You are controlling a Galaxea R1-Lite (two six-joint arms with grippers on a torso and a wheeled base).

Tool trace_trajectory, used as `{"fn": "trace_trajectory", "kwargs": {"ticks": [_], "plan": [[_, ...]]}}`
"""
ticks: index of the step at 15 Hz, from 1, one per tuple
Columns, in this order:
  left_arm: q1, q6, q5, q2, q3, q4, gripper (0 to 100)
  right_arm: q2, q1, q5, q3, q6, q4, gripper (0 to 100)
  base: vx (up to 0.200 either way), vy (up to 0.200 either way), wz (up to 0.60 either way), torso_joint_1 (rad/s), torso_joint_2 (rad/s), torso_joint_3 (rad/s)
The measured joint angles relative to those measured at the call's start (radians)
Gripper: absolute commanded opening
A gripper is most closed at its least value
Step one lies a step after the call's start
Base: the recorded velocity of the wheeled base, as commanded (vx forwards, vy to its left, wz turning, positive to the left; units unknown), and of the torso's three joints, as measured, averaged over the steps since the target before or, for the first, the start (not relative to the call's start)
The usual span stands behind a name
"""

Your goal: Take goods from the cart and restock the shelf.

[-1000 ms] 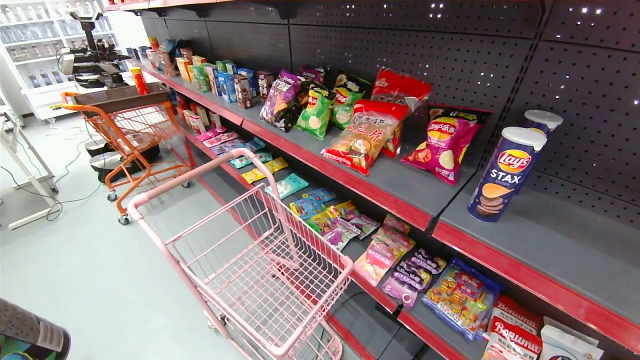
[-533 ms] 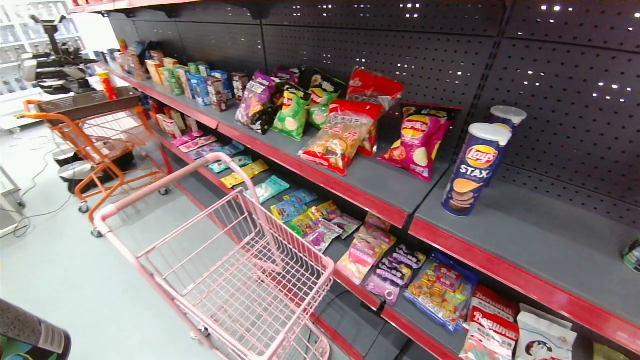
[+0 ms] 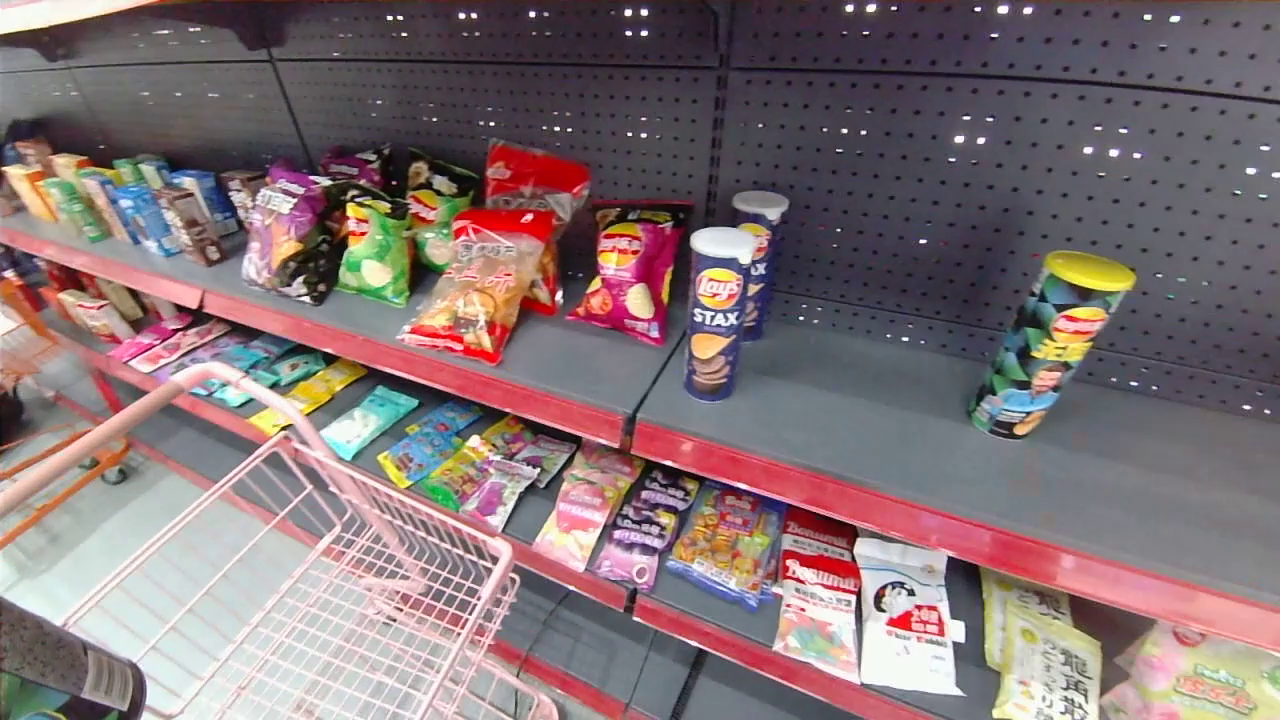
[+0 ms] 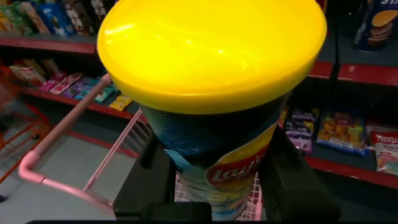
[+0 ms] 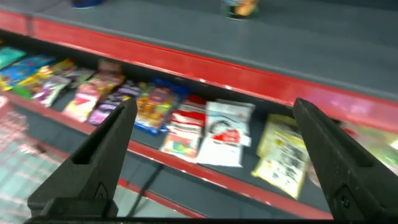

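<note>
Yellow-lidded chip can is clamped upright between the jaws of my left gripper, one finger on each side of the body. It's held out in front of the grey shelf, above the pink cart. I judge this as the carry-to-shelf step. Next move needs a lift onto the shelf's bare board, beside the matching can standing there. Right gripper is wide and empty, facing the packets under the shelf.
</note>
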Motion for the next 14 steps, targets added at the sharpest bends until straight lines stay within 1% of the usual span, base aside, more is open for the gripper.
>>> {"fn": "trace_trajectory", "kwargs": {"ticks": [1, 2, 4, 6, 7, 8, 9, 14], "plan": [[0.0, 0.0, -0.004, 0.0, 0.0, 0.0, 0, 0.0, 0.0, 0.0, 0.0, 0.0, 0.0, 100, 0.0, 0.0, -0.6, 0.002, 0.0, 0.002], [-0.001, 0.0, -0.025, 0.0, 0.0, 0.0, 0, 0.0, 0.0, 0.0, 0.0, 0.0, -0.001, 100, 0.0, 0.0, -0.6, 0.007, 0.0, 0.002], [-0.002, 0.0, -0.043, 0.0, 0.0, 0.001, 0, 0.0, 0.0, 0.0, 0.0, 0.0, -0.001, 100, 0.0, 0.0, -0.6, -0.002, 0.0, 0.009], [-0.002, 0.0, -0.044, 0.001, -0.001, 0.018, 0, 0.0, 0.0, 0.0, 0.0, 0.0, -0.001, 100, 0.0, 0.0, 0.0, 0.0, 0.0, 0.0], [-0.002, 0.004, -0.037, 0.002, -0.003, 0.041, 0, 0.0, 0.0, 0.0, 0.0, 0.0, 0.0, 100, 0.0, 0.0, 0.0, 0.0, 0.0, 0.0], [-0.001, 0.018, -0.035, 0.001, -0.003, 0.077, 0, 0.0, 0.0, 0.0, 0.0, 0.0, 0.0, 100, 0.0, 0.0, 0.0, 0.0, 0.0, 0.0], [-0.001, 0.028, -0.036, 0.001, -0.006, 0.079, 0, 0.0, 0.0, -0.001, 0.0, 0.0, 0.0, 100, 0.0, 0.0, 0.0, 0.0, 0.0, 0.0], [0.0, 0.03, -0.038, -0.003, -0.006, 0.081, 0, 0.0, 0.001, -0.001, 0.0, -0.001, -0.001, 100, 0.0, 0.0, 0.0, 0.0, 0.0, 0.0]]}}
